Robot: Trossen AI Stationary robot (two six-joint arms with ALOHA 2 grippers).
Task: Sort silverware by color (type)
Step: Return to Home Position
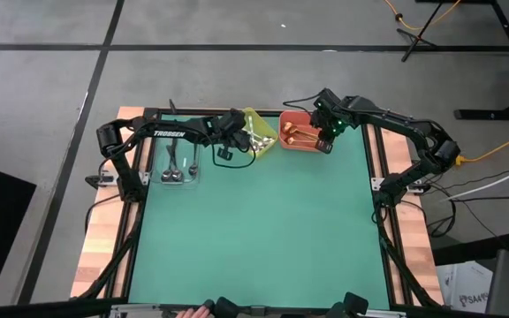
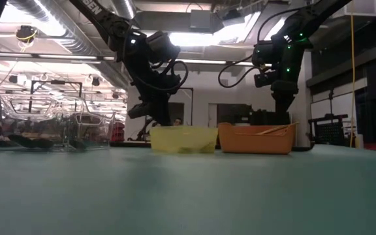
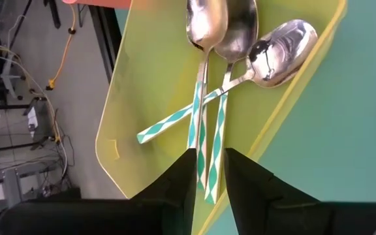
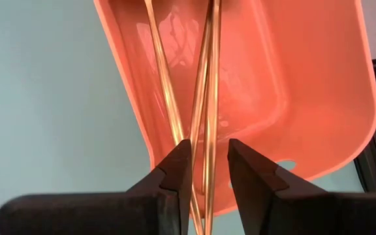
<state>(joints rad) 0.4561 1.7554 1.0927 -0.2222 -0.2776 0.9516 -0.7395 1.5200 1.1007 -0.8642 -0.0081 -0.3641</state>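
Four silver spoons with teal-checked handles [image 3: 240, 46] lie in a yellow bin [image 1: 259, 132] at the table's far edge. My left gripper [image 3: 211, 179] hovers over that bin, open by a narrow gap, with one teal handle's end [image 3: 211, 186] lying between its fingers. Several copper-gold spoons [image 4: 204, 98] lie in the orange bin [image 1: 299, 132] beside it. My right gripper [image 4: 209, 173] is over this bin's near rim, open, with two copper handles running between its fingers. Black spoons [image 1: 177, 168] rest in a clear tray [image 1: 179, 163] to the left.
The three containers stand in a row along the far edge: clear tray [image 2: 51, 124], yellow bin [image 2: 183, 139], orange bin [image 2: 256, 138]. The green mat [image 1: 254, 230] stretches from them to the near edge. Both arms reach in from the table's left and right sides.
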